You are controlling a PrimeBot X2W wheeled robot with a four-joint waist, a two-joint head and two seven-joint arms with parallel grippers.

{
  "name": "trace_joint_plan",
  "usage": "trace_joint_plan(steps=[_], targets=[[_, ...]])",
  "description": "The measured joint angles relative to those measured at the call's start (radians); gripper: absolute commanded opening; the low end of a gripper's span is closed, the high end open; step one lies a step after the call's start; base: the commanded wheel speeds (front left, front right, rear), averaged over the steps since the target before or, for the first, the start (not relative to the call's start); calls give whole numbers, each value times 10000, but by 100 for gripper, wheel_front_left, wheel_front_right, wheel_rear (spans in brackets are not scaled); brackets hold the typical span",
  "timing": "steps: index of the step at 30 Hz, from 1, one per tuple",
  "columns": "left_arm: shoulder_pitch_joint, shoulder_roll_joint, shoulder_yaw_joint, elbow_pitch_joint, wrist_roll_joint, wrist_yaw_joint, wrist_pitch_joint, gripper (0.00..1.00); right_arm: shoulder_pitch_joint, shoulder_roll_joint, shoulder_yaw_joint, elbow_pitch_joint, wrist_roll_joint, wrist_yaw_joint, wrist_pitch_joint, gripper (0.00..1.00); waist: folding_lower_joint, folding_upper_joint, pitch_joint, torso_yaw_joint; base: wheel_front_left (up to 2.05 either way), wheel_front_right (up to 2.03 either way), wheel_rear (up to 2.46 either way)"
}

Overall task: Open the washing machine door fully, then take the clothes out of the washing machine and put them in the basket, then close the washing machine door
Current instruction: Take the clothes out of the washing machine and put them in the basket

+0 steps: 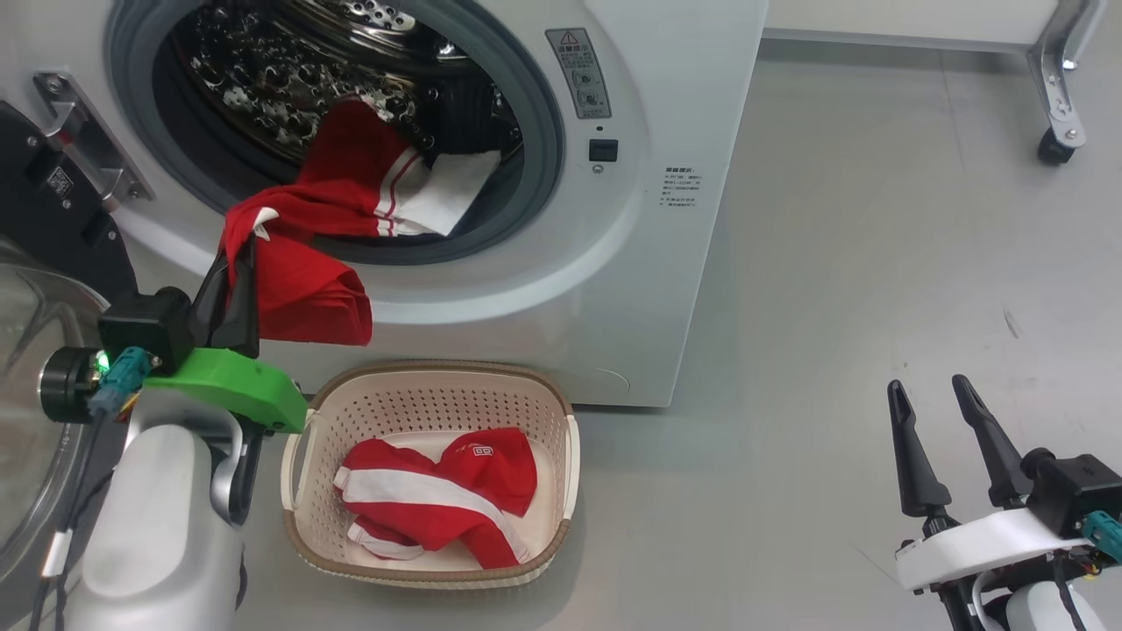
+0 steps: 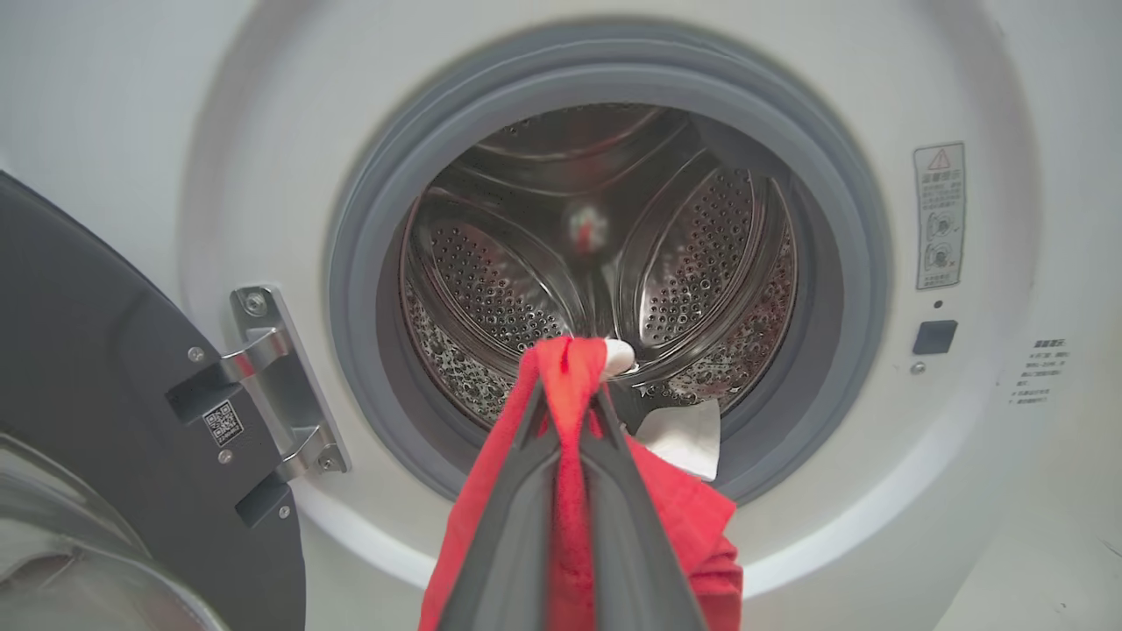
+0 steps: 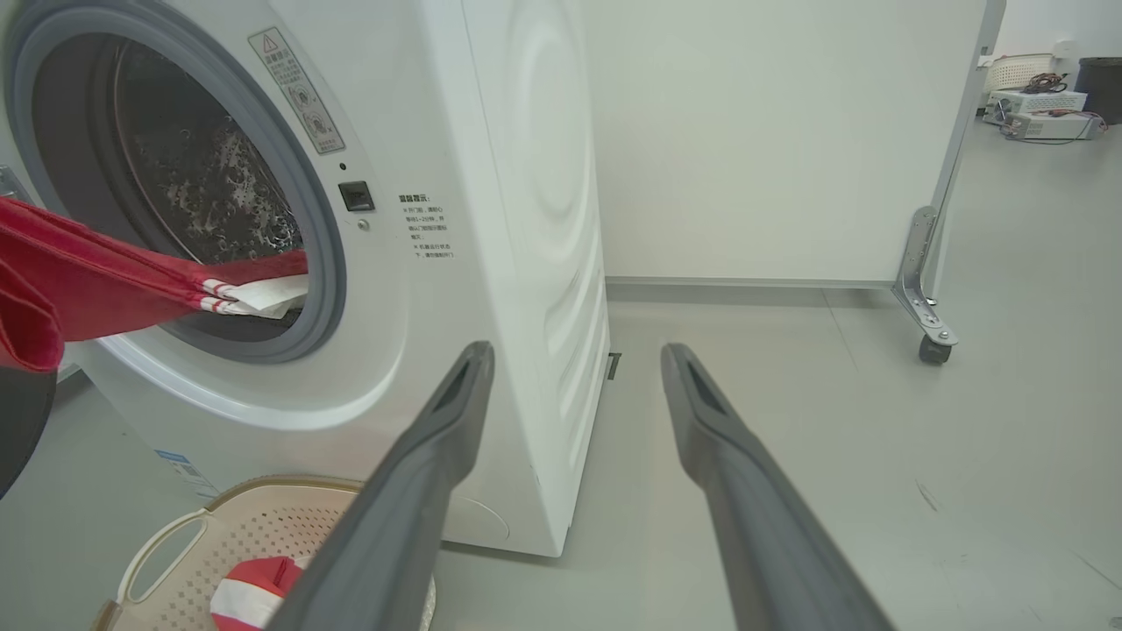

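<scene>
The washing machine point(image 1: 614, 289) stands with its door point(image 1: 35, 219) swung open to the left. A red garment with white stripes point(image 1: 324, 219) trails out of the drum over the grey seal. My left gripper point(image 1: 237, 254) is shut on its hanging end, just outside the opening; in the left wrist view the red cloth point(image 2: 570, 491) is pinched between the fingers point(image 2: 631, 526). Another red garment point(image 1: 438, 499) lies in the cream basket point(image 1: 298, 517) on the floor below the opening. My right gripper point(image 1: 933, 390) is open over the floor at the lower right, holding nothing.
A wheeled white panel with a metal caster point(image 1: 1056, 145) stands at the back right. Grey floor point(image 1: 877, 307) stretches to the right of the machine. The open door's glass bowl point(image 1: 26, 394) bulges beside my left arm.
</scene>
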State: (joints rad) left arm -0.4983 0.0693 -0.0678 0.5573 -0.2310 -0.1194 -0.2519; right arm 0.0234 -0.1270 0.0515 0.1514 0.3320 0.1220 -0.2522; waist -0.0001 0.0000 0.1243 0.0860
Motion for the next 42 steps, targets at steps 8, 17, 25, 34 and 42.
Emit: trace_joint_plan(steps=[8, 17, 25, 34, 42], targets=[[660, -29, 105, -1323, 117, 0, -2, 0, 119, 42, -2, -56, -2, 0, 0, 100, 0, 0, -213, 40, 0, 0, 0], [1235, -121, 326, -3442, 410, 0, -2, 0, 217, 92, -25, -142, -4, 0, 0, 100, 0, 0, -233, 22, 0, 0, 0], [1532, -192, 437, -4796, 616, 2, -4, 0, 235, 96, -31, -165, -15, 0, 0, 100, 0, 0, -206, 43, 0, 0, 0], [2208, -228, 238, -4849, 640, 2, -4, 0, 253, 111, 35, -203, -17, 0, 0, 100, 0, 0, -114, 21, 0, 0, 0], [2437, -245, -31, -4746, 654, 2, -4, 0, 253, 107, 36, -242, -17, 0, 0, 100, 0, 0, 14, -52, 0, 0, 0]])
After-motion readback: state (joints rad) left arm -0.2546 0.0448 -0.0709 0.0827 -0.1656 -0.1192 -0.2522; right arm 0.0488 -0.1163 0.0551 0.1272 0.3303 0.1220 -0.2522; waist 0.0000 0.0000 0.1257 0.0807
